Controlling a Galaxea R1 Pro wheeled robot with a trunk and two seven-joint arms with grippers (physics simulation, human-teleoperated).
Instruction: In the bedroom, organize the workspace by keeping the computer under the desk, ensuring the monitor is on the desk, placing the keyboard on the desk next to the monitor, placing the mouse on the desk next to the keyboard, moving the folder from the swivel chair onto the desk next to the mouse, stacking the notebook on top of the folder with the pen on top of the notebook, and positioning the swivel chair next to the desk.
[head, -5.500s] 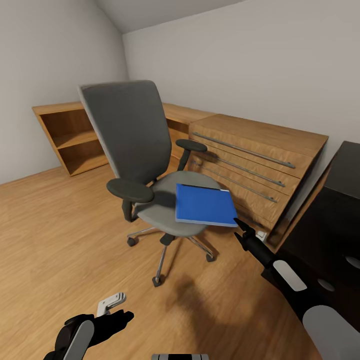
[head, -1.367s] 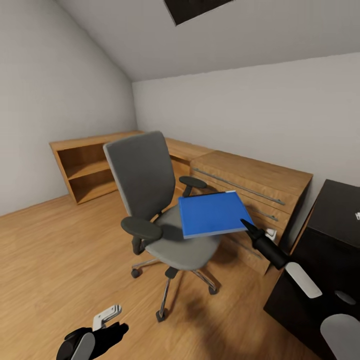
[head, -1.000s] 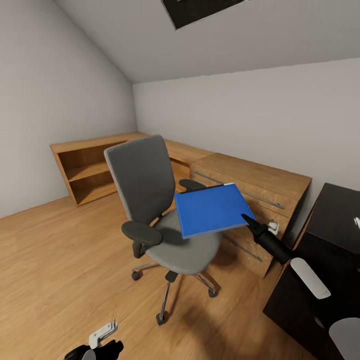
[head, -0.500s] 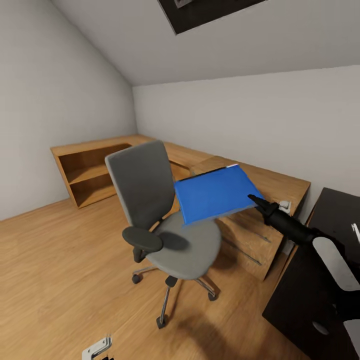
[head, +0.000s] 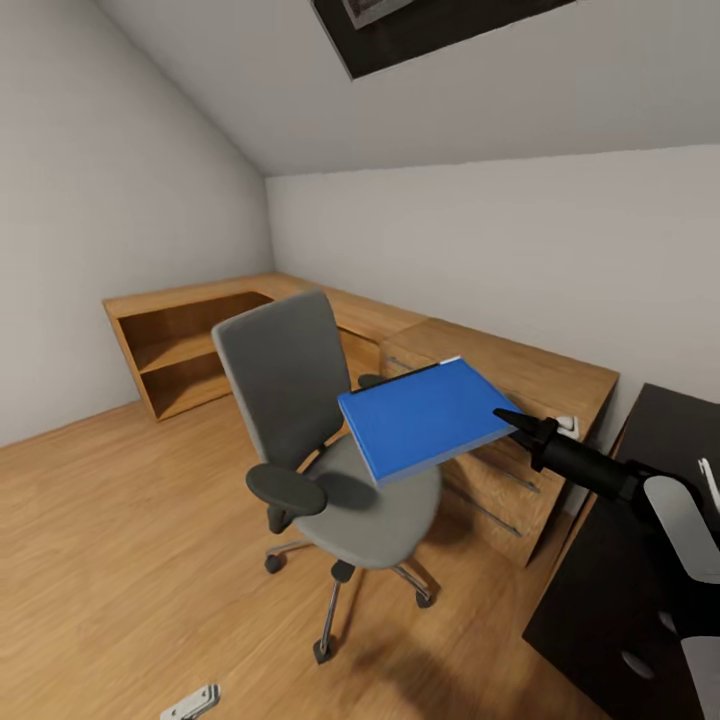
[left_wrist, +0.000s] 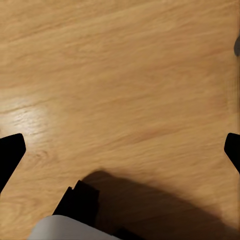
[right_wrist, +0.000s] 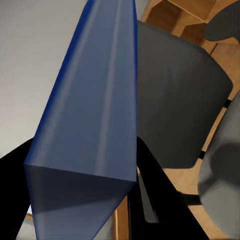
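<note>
Bright blue flat rectangular folder (head: 425, 417) hangs in the air at the centre of the head view, clamped at its right corner by my right gripper (head: 512, 421), whose black fingers pinch that corner from either side. In the right wrist view the same folder (right_wrist: 92, 120) runs edge-on away from the camera, a blue slab with a paler side, and a dark finger (right_wrist: 150, 185) lies pressed against it on each face. The folder is tilted, its far corner higher than the near one, and it sits clear above the seat of the grey upholstered swivel chair (head: 300, 400), touching nothing but my fingers. My right arm reaches in from the lower right of the head view. The chair stands on the light wood floor (head: 120, 540) at the middle of the frame, tall back toward the left, black padded armrest (head: 287, 487) toward the camera, chrome star base underneath. Behind it, a light-wood drawer unit (head: 510, 410) and low light-wood shelving (head: 185, 345) line the sloped grey walls. At the right edge lies the matt black desk top (head: 640, 560).

My left gripper (left_wrist: 120, 150) stands wide apart in the left wrist view, holding nothing, black fingertips at both side edges above the bare wood floor (left_wrist: 120, 75).
</note>
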